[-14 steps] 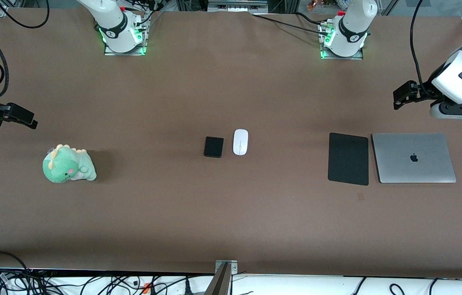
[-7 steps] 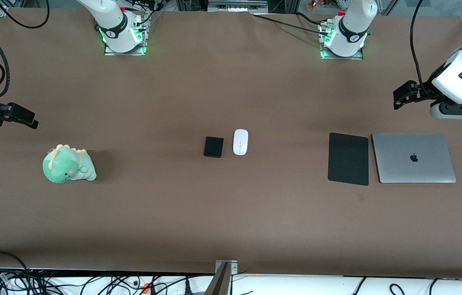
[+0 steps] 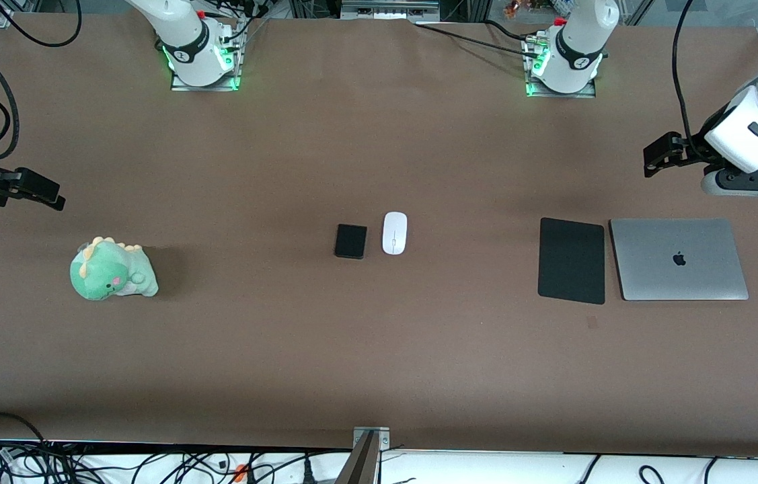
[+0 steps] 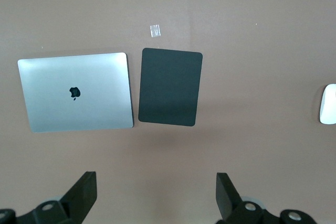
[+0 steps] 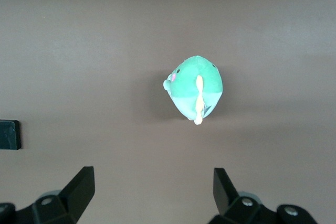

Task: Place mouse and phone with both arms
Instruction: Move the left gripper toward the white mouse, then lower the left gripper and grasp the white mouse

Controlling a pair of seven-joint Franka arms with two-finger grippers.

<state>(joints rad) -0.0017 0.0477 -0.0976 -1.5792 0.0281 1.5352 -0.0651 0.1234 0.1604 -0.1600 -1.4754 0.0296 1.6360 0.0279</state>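
Your left gripper (image 3: 654, 161) and right gripper (image 3: 49, 199) hang spread-fingered and empty, so the small white oval mouse (image 3: 395, 233) and black slab phone (image 3: 350, 241) lie side by side, ungrasped.

Robot lab: bolted arm bases (image 3: 202, 57), cable tangle (image 3: 15, 460) along table (image 3: 379, 363) edge.

White mouse (image 3: 395, 233), black phone (image 3: 350, 241), green plush (image 3: 111, 271), silver laptop (image 3: 678, 259).

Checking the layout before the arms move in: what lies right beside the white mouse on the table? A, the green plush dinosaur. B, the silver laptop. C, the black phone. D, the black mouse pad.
C: the phone lies right beside the mouse mid-table, while the other three things sit off toward the table's ends.
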